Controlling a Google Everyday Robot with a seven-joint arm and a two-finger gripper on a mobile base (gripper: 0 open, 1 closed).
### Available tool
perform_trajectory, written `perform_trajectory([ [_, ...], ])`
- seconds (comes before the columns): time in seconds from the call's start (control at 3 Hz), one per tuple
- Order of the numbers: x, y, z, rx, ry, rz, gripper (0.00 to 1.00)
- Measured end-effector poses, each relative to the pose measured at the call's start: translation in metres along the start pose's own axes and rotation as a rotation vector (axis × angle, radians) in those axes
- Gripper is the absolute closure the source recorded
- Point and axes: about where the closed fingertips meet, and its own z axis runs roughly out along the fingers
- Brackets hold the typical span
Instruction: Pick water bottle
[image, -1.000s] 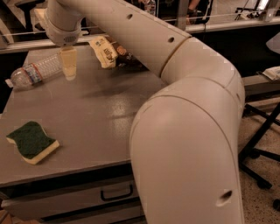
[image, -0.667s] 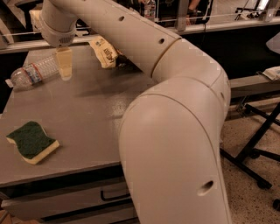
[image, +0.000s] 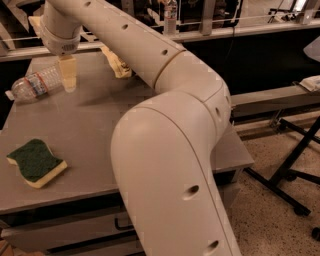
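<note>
The water bottle is clear and ribbed, with a red, white and blue label band. It lies on its side at the far left of the grey table, cap pointing left toward the edge. My gripper hangs from the wrist, pointing down, just right of the bottle's base end and well above the tabletop. It holds nothing that I can see. My arm's large white elbow fills the middle of the view and hides part of the table.
A green and yellow sponge lies near the table's front left. A yellow snack bag lies at the back, behind the arm. Another clear bottle stands on the rail behind. Black stand legs are on the floor at right.
My arm has swung left and the gripper has shifted slightly left, closer to the bottle's base end. The bottle and the sponge have not moved.
</note>
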Motion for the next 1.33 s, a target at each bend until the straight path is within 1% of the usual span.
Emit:
perform_trajectory([
  [0.67, -0.01, -0.007, 0.034, -0.046, -0.053, -0.022, 0.0],
  [1.0, -0.012, -0.007, 0.046, -0.071, -0.079, -0.036, 0.14],
  [1.33, -0.017, 0.0, 0.055, -0.109, -0.114, -0.049, 0.36],
])
